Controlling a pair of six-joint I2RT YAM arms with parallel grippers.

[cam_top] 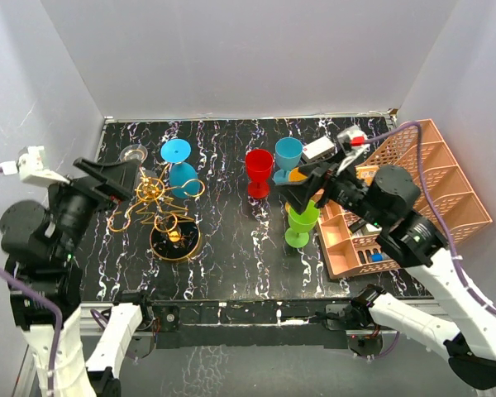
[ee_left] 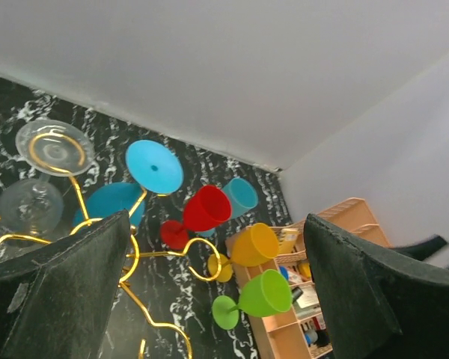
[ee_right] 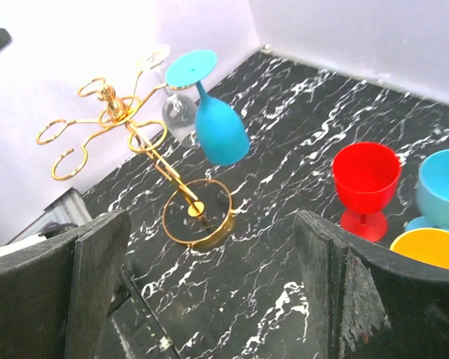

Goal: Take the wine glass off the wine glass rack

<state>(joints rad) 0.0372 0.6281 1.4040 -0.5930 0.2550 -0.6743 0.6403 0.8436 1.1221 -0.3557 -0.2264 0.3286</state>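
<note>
The gold wine glass rack (cam_top: 160, 204) stands at the left on its round dark base (ee_right: 198, 218). A blue wine glass (cam_top: 178, 166) hangs upside down from one looped arm, and a clear wine glass (cam_top: 134, 154) hangs from another to the left of it. My left gripper (cam_top: 126, 184) is open right beside the rack's left arms. In the left wrist view a gold loop (ee_left: 202, 262) shows between its fingers (ee_left: 67, 292), which grip nothing. My right gripper (cam_top: 302, 188) is open and empty above the standing glasses, well to the right of the rack (ee_right: 123, 120).
A red glass (cam_top: 259, 170), a light blue one (cam_top: 288, 154), a yellow one (ee_right: 432, 251) and a green one (cam_top: 302, 223) stand right of centre. A peach mesh organiser (cam_top: 422, 178) fills the right side. Walls close in on three sides.
</note>
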